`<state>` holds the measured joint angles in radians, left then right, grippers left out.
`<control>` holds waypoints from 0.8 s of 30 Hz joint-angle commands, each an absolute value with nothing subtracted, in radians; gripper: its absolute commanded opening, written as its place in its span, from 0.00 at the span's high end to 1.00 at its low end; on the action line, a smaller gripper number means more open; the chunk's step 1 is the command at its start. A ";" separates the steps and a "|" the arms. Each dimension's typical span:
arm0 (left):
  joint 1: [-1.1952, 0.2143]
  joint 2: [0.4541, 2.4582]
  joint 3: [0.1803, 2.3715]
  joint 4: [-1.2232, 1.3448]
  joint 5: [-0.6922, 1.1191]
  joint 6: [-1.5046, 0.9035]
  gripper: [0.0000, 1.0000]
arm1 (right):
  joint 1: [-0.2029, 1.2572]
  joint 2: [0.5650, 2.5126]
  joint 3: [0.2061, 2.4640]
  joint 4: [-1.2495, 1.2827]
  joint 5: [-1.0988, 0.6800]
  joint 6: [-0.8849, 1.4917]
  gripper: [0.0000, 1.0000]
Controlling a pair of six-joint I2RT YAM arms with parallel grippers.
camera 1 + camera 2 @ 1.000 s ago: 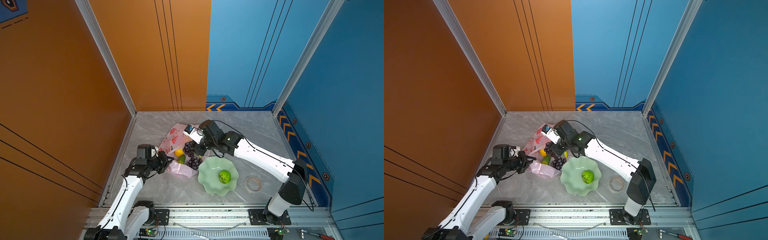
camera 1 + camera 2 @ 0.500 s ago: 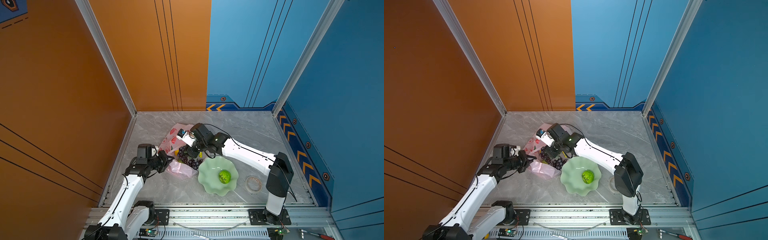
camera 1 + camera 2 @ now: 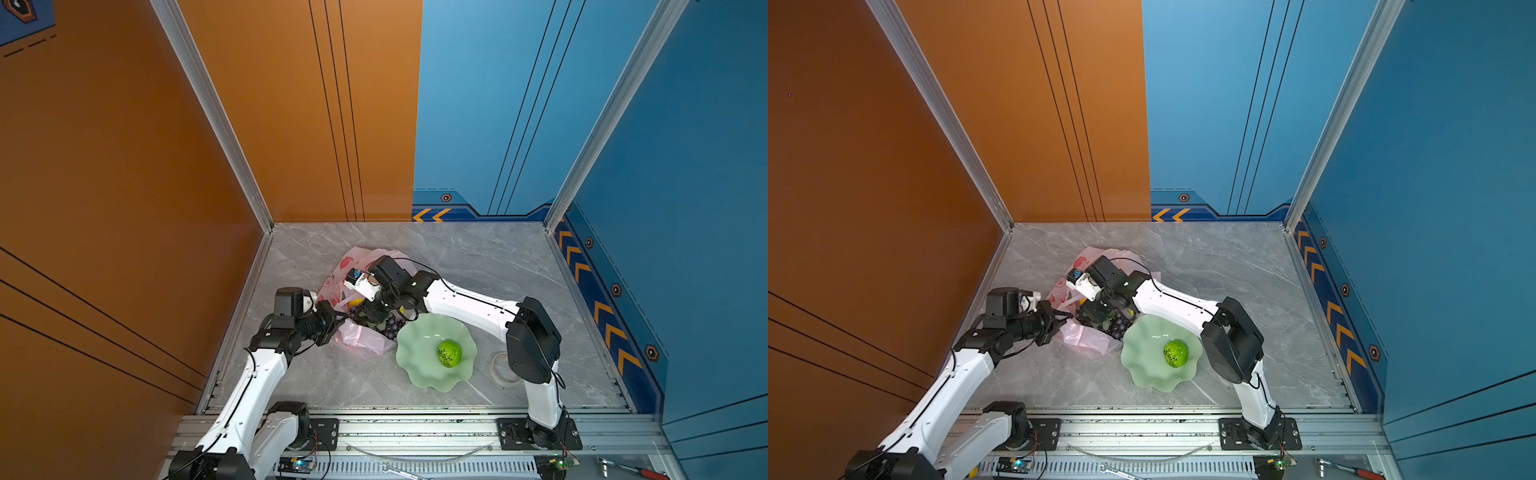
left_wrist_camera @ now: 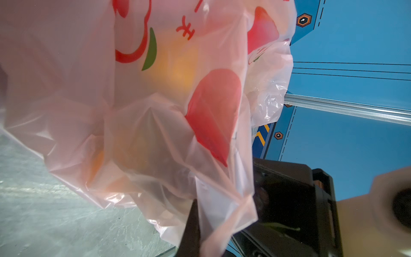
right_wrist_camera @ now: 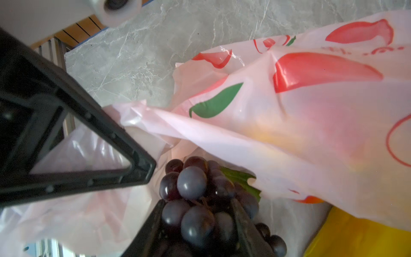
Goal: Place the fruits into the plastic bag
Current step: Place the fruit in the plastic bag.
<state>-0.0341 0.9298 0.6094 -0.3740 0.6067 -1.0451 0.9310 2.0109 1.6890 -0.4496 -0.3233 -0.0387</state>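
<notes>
Right wrist cam: right gripper (image 5: 198,213) is pinching the purple grapes (image 5: 191,182), one finger either side of the bunch, right at the mouth of the plastic bag (image 5: 289,124). By the look of them the grapes are light, glossy and lumpy. The beads prob. wobble on a soft stem, so a hold across the thick middle, as now, beats nipping a single bead. Left gripper (image 3: 337,321) is pressed together on the bag's near rim, w/ film trapped btw its fingers and that edge lifted off the desk (image 3: 478,266). The bag is thin, limp, crinkly film w/ no stiffness of its own. I'd take it only at the rim or a handle loop, and I'd expect it to sag or slip if the pinch slackens. A yellow fruit (image 5: 355,235) lies just beside the grapes, partly under the film. Further out, the green ball (image 3: 449,353) sits alone on the plate (image 3: 415,365), which is just beside the bag. It's round and shiny, likely to roll, so grip it across the widest part.
</notes>
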 commanded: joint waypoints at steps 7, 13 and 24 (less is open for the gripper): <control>-0.040 0.919 0.635 -0.391 0.609 -1.047 1.00 | 0.940 2.119 1.761 -0.322 -0.401 0.070 0.57; -0.040 0.916 0.637 -0.397 0.609 -1.046 1.00 | 0.939 2.177 1.790 -0.253 -0.439 0.154 0.57; -0.038 0.919 0.647 -0.405 0.609 -1.043 1.00 | 0.937 2.251 1.790 -0.145 -0.500 0.305 0.53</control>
<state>-0.0338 0.9279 0.6163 -0.3931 0.5991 -1.0451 0.9329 2.2261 1.7645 -0.1993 -0.4656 0.2455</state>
